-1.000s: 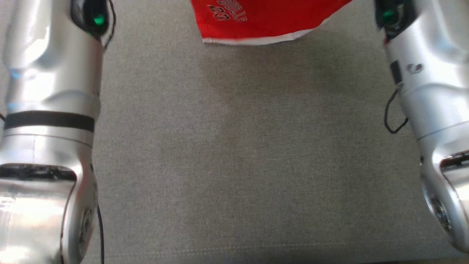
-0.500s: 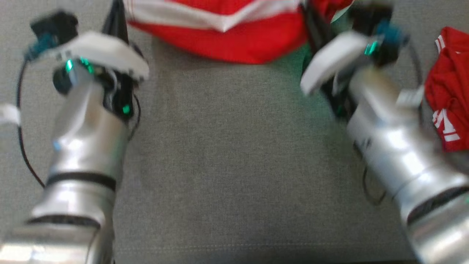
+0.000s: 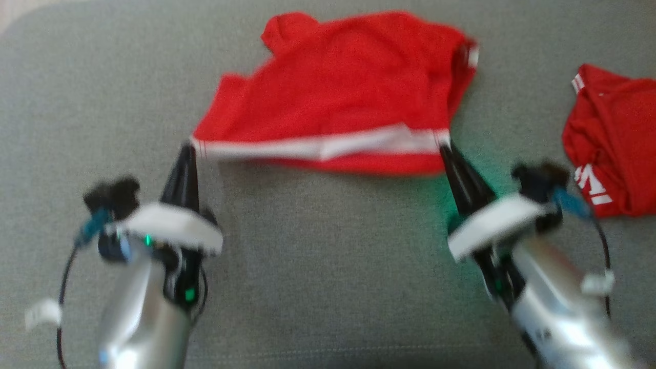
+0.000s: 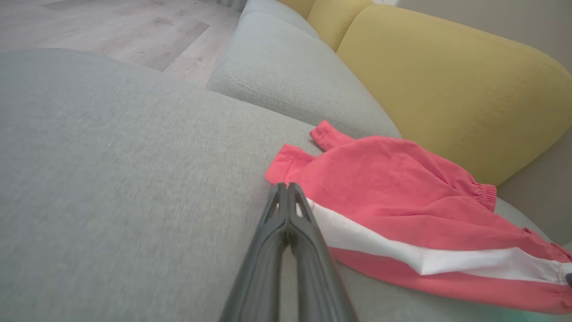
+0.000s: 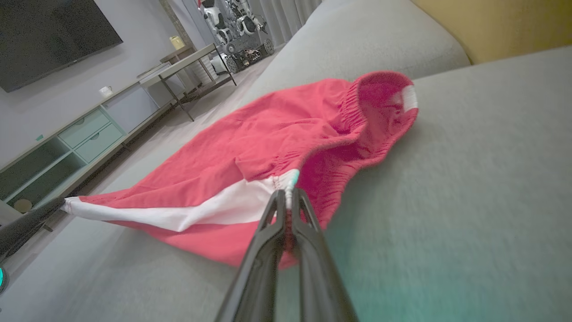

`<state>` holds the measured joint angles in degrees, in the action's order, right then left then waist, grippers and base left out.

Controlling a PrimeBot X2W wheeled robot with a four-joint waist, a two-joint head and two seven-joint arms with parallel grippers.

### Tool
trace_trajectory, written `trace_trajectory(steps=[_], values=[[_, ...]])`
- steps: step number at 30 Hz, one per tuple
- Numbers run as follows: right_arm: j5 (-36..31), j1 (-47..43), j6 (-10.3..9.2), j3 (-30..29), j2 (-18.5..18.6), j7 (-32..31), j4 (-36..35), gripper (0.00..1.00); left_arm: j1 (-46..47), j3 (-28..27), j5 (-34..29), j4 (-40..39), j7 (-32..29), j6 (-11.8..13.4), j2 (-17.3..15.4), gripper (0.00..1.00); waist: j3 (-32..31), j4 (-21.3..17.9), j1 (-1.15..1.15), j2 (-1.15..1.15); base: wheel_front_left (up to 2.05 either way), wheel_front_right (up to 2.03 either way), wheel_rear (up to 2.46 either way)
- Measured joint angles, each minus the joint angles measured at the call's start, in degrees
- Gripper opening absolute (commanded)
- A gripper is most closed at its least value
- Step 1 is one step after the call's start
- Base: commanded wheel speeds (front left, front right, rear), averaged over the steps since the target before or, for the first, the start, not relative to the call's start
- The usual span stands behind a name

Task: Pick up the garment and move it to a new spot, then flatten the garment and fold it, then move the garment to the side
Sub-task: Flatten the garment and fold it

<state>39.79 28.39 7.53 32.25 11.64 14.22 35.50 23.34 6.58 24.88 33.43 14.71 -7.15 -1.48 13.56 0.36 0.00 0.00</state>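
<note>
Here the head view takes in the whole spread: the garment (image 3: 343,87) lies across the upper middle of the grey seat (image 3: 328,287), and a second red cloth (image 3: 610,138) sits crumpled at the right edge, well apart from it. The left gripper (image 3: 189,149) meets the left end of the garment's white stripe and the right gripper (image 3: 444,148) meets its right end, so the stripe runs straight between them.

The left wrist view adds a yellow backrest (image 4: 447,76) at the upper right and a wood floor (image 4: 111,27) at the upper left. The left gripper (image 4: 287,185) has its jaws pressed together at the garment's (image 4: 393,197) near corner, where the stripe begins.

The right wrist view brings in the room: a dark screen (image 5: 44,31) at the upper left and a low cabinet (image 5: 80,134) beneath it. The right gripper (image 5: 288,192) is clamped on the gathered end of the stripe, and the left gripper (image 5: 27,223) shows at the lower left, at the stripe's far end.

The garment (image 5: 268,134) is red with one broad white band along its near edge. Its elastic waist is puckered and stands open like a mouth at the upper middle of that frame; the rest lies loosely rumpled on the seat.
</note>
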Motion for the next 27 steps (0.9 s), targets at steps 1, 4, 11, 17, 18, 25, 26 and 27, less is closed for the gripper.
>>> trace_trajectory(steps=[1, 4, 11, 17, 18, 25, 26, 27], values=[[-0.2, -2.4, 0.0, -0.6, 0.4, 0.0, -1.2, 0.0, -2.3, 0.0, 0.0, -1.6, 0.0, 0.0, 0.0, 0.0, -0.6, 0.0, 0.0, 0.0, 0.0, 0.0, 0.0], [-1.1, -9.3, 0.0, -2.1, 1.4, 0.0, -4.6, 0.0, -8.7, 0.3, -0.7, -6.4, 0.0, 0.0, -0.1, 0.0, -2.6, 0.1, 0.0, 0.0, 0.0, 0.0, 0.0], [-4.4, -21.5, 0.01, -7.3, 2.1, -2.4, -12.8, 0.0, -22.1, 1.7, -1.5, -15.7, -1.1, 1.5, -0.4, 0.0, -7.0, 0.4, 0.0, 0.0, 0.0, 0.0, 0.0], [-7.6, -31.5, 0.0, -11.0, 1.7, -7.3, -20.1, 0.0, -31.5, 1.7, -1.5, -25.6, -5.5, 4.8, -1.0, 0.0, -9.5, 0.7, 0.0, 0.0, 0.0, 0.0, 0.0], [-8.2, -32.9, 0.0, -11.7, 1.6, -7.9, -21.2, 0.0, -32.9, 1.7, -1.5, -27.0, -6.4, 5.4, -1.1, 0.0, -9.8, 0.8, 0.0, 0.0, 0.0, 0.0, 0.0], [-10.7, -39.0, 0.0, -15.0, 0.2, -12.5, -27.7, 0.0, -39.2, 1.7, -1.0, -35.4, -9.6, 8.2, -1.4, 0.0, -10.9, 1.1, 0.0, 0.0, 0.0, 0.0, 0.0], [-11.1, -39.6, 0.01, -15.4, -0.1, -13.0, -28.3, 0.0, -39.4, 1.7, -1.0, -36.0, -9.9, 8.2, -1.4, 0.0, -11.0, 1.2, 0.0, 0.0, 0.0, 0.0, 0.0], [-11.1, -39.6, 0.01, -15.4, -0.1, -13.0, -28.3, 0.0, -39.4, 1.7, -1.0, -36.0, -9.9, 8.2, -1.4, 0.0, -11.0, 1.2, 0.0, 0.0, 0.0, 0.0, 0.0]])
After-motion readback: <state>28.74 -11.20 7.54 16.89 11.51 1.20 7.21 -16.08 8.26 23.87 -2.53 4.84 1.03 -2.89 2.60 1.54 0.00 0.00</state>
